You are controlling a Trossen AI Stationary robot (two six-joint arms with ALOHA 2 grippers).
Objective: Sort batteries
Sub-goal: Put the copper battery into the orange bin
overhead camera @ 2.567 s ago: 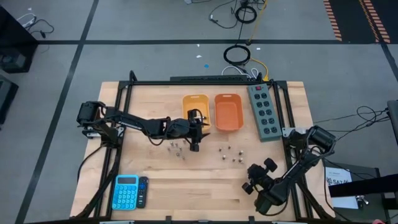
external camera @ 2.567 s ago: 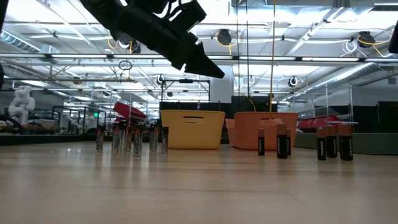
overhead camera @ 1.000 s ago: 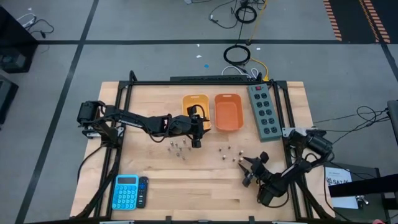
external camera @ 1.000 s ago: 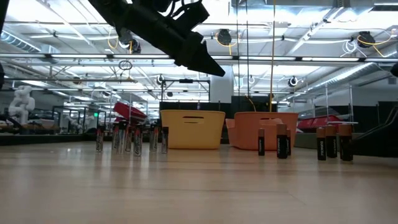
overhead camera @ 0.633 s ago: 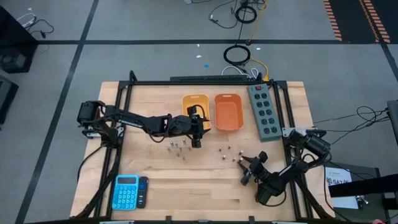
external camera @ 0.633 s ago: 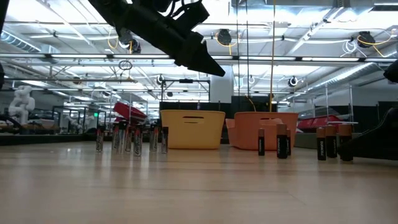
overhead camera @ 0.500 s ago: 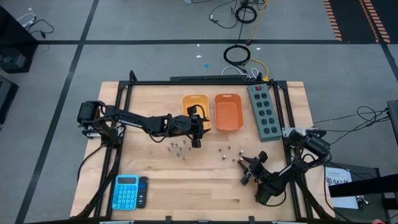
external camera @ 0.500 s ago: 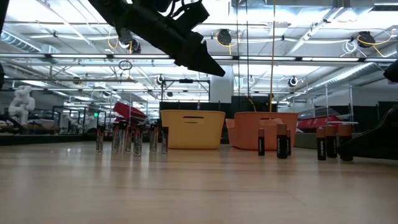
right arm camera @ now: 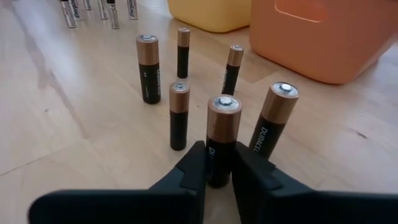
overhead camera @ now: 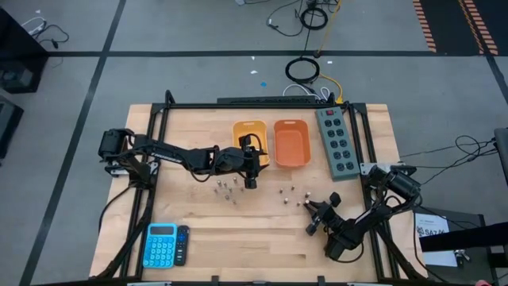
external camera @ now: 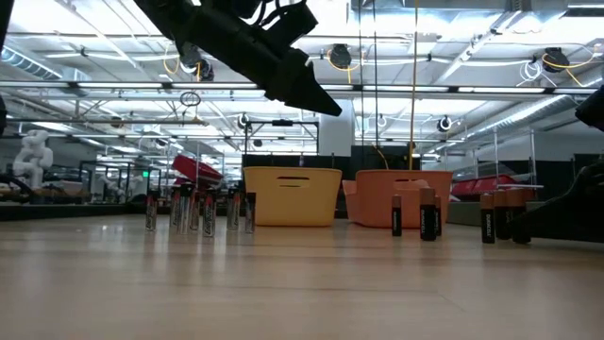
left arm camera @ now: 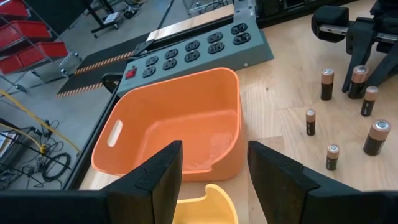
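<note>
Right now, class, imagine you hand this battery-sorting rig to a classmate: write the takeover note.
Right gripper: fingers close around one upright black-and-copper battery, not lifted.
Left gripper: open, empty, held above the front edge of the yellow bin.
Things: six black-and-copper batteries stand near the right arm; the silvery batteries stand grouped in front of the yellow bin.
Done: nothing shows in the orange bin.
Left: lift the gripped battery, bin it, then the rest.
</note>
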